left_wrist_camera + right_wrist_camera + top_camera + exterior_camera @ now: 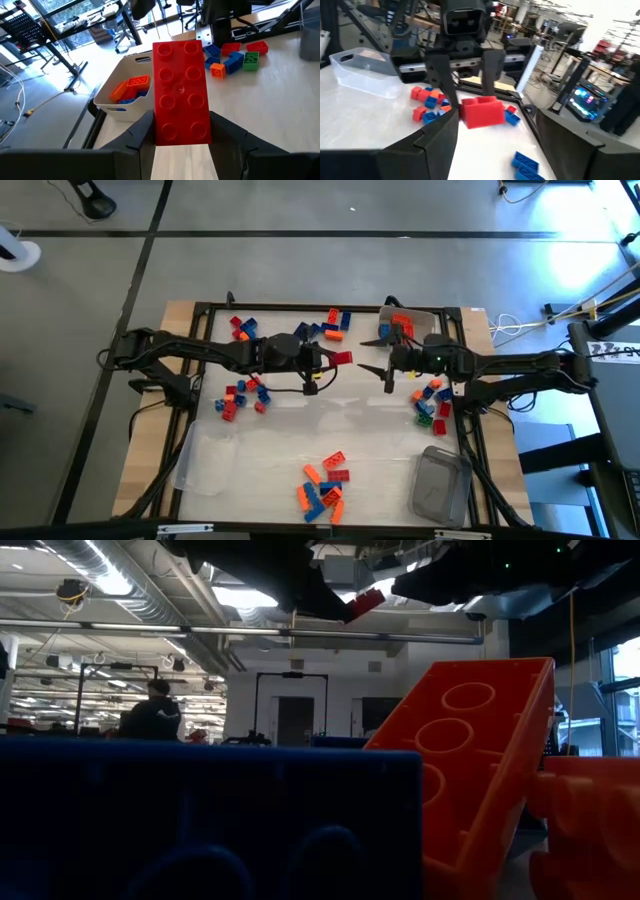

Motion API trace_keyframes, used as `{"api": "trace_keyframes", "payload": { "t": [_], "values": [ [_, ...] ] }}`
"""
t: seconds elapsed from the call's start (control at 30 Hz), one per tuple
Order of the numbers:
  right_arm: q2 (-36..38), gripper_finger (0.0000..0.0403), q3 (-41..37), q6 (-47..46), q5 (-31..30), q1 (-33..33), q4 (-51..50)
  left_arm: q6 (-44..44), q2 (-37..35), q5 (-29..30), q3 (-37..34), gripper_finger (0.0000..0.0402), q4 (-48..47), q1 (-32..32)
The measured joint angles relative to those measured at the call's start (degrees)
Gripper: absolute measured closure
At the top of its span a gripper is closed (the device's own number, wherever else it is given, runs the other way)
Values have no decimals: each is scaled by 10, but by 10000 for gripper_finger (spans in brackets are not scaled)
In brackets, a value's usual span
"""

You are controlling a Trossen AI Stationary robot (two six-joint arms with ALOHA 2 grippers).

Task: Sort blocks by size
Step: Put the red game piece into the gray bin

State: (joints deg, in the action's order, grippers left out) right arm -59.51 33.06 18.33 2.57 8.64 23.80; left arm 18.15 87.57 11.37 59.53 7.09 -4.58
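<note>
Your left gripper point(343, 359) is pinching a big red block point(340, 358), held up mid-table. Right gripper point(374, 353) sits at its 3 o'clock, fingers spread, facing it. Looks like a handover or carry step. Next: pass the block to the right gripper, bound for the white tub point(425, 320) at 2 o'clock, which holds big ones. No readable writing anywhere.

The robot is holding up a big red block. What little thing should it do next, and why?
Probably hold it still so the open right end effector can take it toward the white tub. The left end effector is shut on the big red block above the table, facing the open right end effector. In the left wrist view that tub sits ahead and already holds orange and blue blocks.
</note>
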Motion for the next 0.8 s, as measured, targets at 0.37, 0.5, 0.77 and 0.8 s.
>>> {"api": "trace_keyframes", "payload": {
  "t": [0.37,0.5,0.77,0.8],
  "values": [
    [-34,139,4,0,31,0,36,-4,0,0,0,263,4,2],
    [-51,139,15,0,31,0,35,1,0,-4,0,263,21,8],
    [-86,139,35,-1,46,0,35,6,0,-10,0,263,24,16],
    [-91,139,36,-1,54,0,35,6,0,-10,0,263,24,16]
  ]
}}
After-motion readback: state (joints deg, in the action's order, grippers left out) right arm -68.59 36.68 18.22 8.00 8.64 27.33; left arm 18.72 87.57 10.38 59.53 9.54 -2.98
